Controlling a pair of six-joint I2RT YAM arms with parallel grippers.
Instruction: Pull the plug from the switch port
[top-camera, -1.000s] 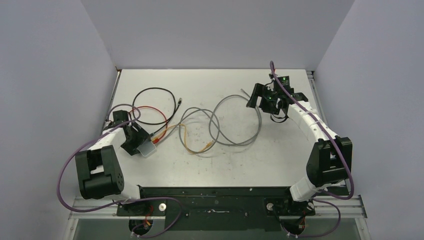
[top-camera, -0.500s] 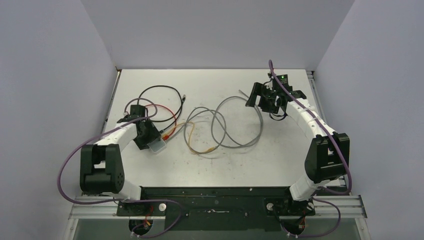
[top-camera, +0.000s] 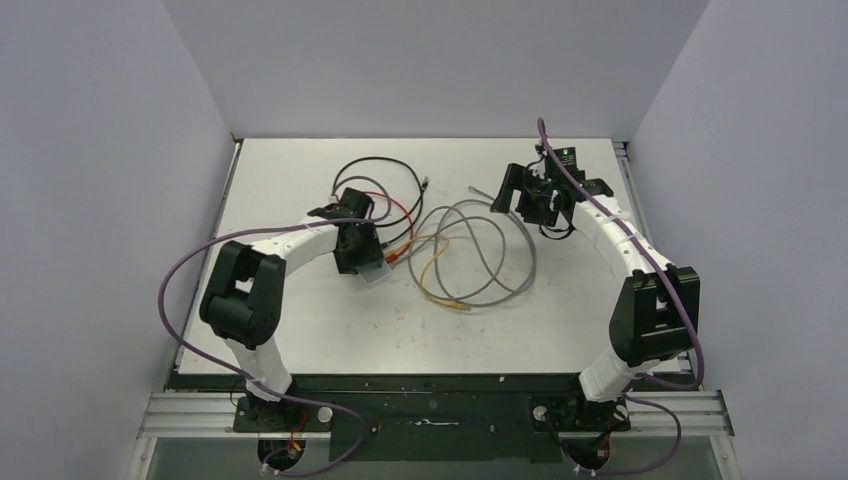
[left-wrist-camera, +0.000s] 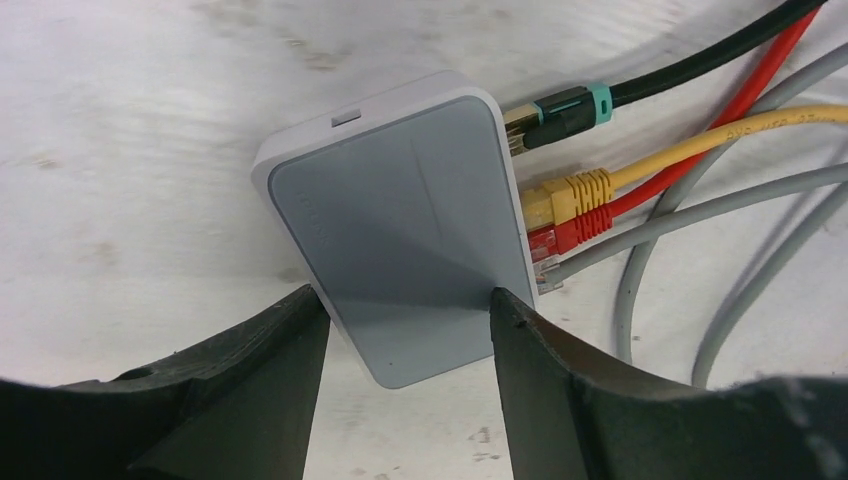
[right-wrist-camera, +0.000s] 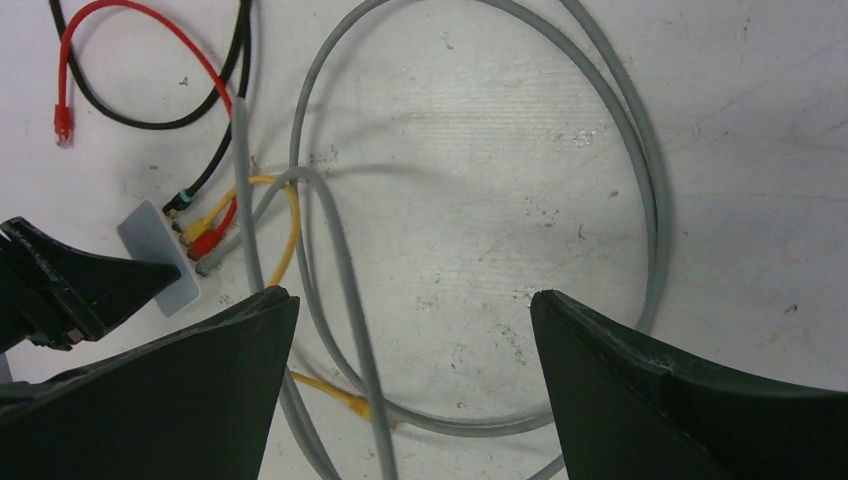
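Left tool (left-wrist-camera: 405, 300) moved switch box (left-wrist-camera: 400, 210) rightward; plugs (left-wrist-camera: 565, 195) line one edge.

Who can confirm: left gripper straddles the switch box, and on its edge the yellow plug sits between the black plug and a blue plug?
One thing is wrong: there is no blue plug, that one is red. The left wrist view shows the left gripper straddling the switch box, and on its edge the yellow plug sits between the black plug and a red plug.
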